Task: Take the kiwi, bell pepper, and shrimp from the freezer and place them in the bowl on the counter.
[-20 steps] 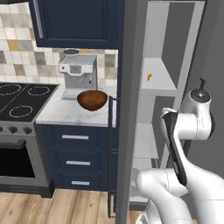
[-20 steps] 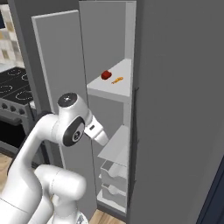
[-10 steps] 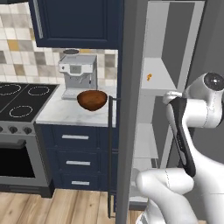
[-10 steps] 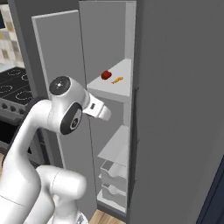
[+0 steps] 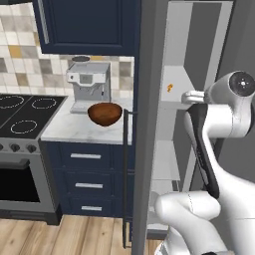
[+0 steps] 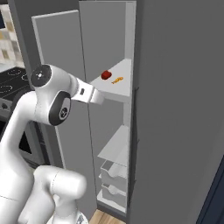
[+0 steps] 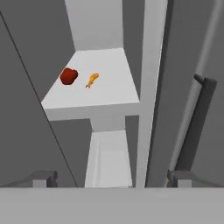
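Right base view: arm is rising toward the freezer (image 6: 114,131) shelf, wrist now level with it. Bell pepper (image 7: 68,76) and shrimp (image 7: 92,80) are sitting there ungrabbed; gripper (image 7: 111,178) is spread wide, empty.

Glossy red bell pepper (image 7: 68,76), orange shrimp (image 7: 92,79), white freezer (image 7: 116,83) shelf, reddish-brown bowl (image 5: 104,113), white marbled counter (image 5: 74,128).

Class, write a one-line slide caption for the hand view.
Looking into the open freezer: the red bell pepper and orange shrimp lie apart on a white shelf.
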